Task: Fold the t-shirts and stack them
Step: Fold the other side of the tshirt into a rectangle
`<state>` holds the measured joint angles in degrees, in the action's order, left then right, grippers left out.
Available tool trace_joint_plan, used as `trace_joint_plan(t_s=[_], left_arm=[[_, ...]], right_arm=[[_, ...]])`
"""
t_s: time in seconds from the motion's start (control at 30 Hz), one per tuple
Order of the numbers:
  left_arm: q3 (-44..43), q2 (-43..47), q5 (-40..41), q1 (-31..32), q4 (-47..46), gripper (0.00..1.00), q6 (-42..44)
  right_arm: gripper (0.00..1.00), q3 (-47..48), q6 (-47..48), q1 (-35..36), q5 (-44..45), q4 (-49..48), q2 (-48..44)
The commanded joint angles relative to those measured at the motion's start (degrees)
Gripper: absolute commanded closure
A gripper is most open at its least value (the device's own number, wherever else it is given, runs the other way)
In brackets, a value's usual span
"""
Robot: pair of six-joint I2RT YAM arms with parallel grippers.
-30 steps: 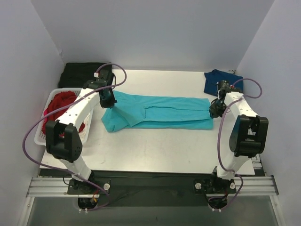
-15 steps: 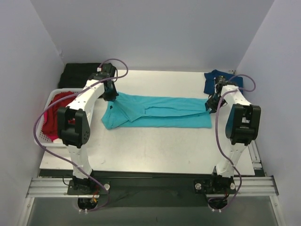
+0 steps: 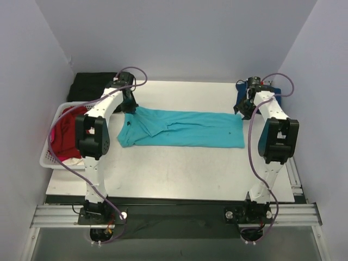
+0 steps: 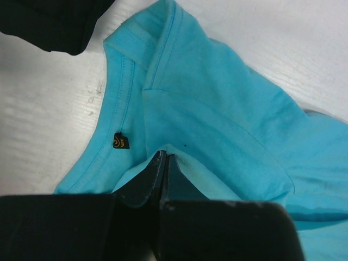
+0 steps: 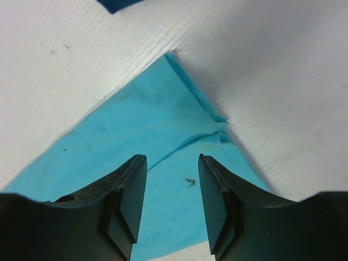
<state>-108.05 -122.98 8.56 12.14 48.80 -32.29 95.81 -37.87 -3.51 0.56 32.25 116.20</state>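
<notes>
Left claw: the left gripper (image 4: 166,160) had its fingers pressed together, pinching a raised fold of the turquoise t-shirt (image 3: 182,129) near the collar.
Right claw: the right gripper (image 5: 172,179) had its fingers spread, with nothing between them, hanging over the far right corner of the turquoise t-shirt.
Turquoise t-shirt: it lay stretched left to right across the far half of the table (image 3: 179,174), folded lengthwise into a long band, with the collar end at the left.
Collar tag: a small black label (image 4: 120,141) with a yellow mark sat inside the neckline, just left of the pinched fold.
Navy t-shirt: the navy t-shirt (image 3: 240,92) lay at the far right corner, partly hidden by the right arm.
Red t-shirt: the red t-shirt (image 3: 65,133) was heaped in the white basket (image 3: 46,160) at the table's left edge.
Black cloth: a black cloth (image 3: 89,87) lay at the far left corner, beyond the basket.
</notes>
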Motion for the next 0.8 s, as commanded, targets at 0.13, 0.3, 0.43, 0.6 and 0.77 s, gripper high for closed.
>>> trace_joint_plan(t_s=[0.13,0.3,0.43,0.6,0.77], left_arm=[[-4.5,-3.5,-3.1,-1.9,-4.6,0.91,1.2],[-4.7,-4.6,-8.4,-1.8,-10.2,0.88,4.1],[-4.0,-4.0,-8.6,-1.6,-11.5,0.76,5.6],[0.6,-0.3,-7.6,-1.3,-13.4,0.31,7.2],[4.9,3.9,-7.8,-1.4,-13.3,0.25,7.1]], right_arm=[[0.57,-3.2,2.3,5.8,-0.1,2.2,-3.5],[0.57,-5.1,2.2,9.0,-0.1,2.2,-4.0],[0.57,-4.0,3.2,13.0,-0.1,2.2,-3.4],[0.57,-0.9,4.0,18.3,-3.6,2.2,-1.9],[0.57,5.2,5.1,23.9,-6.8,2.2,1.3]])
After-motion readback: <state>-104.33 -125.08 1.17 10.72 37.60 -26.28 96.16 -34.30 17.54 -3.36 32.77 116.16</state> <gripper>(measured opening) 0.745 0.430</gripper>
